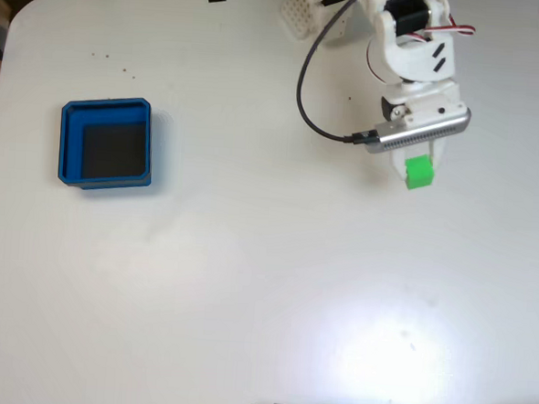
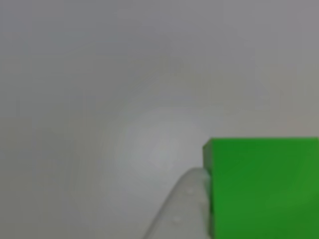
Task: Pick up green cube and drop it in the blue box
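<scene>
Green fills the lower right of my close-up other view: the small bright green plain-faced cube (image 2: 264,186), blurred, with one pale finger (image 2: 182,211) of the pincer pressed against its left face and bare white bench (image 2: 99,74) behind. From the fixed view I see the same cube (image 1: 420,171) poking out from under the white two-finger pincer (image 1: 422,164), which looks clenched on it. The cube is lifted off the white bench (image 1: 265,275). Just above the cube sits the white arm (image 1: 416,55) with its black cable (image 1: 305,94). Well apart from the cube, far to its left, lies the square shallow blue box (image 1: 106,143) with its dark floor.
</scene>
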Available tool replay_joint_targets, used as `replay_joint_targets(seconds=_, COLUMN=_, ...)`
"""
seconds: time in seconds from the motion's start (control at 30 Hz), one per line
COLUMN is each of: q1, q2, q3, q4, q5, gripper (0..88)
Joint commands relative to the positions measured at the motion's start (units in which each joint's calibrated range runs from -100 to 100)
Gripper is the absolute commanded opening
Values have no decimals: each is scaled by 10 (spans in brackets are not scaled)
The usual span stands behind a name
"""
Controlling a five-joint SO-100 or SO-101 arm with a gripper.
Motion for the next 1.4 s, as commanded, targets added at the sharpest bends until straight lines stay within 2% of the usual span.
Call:
replay_joint_targets(seconds=0.0, q1=52, q2=-79, q3=-28, q4=51, q5=18, gripper=25)
replay_joint_targets(seconds=0.87, q1=433, q2=-92, q3=-27, q4=66, q5=14, gripper=26)
replay_joint_targets(seconds=1.2, q1=540, q2=-91, q3=-26, q4=66, q5=14, gripper=27)
replay_joint_targets(seconds=1.37, q1=564, q2=-75, q3=-26, q4=66, q5=14, gripper=27)
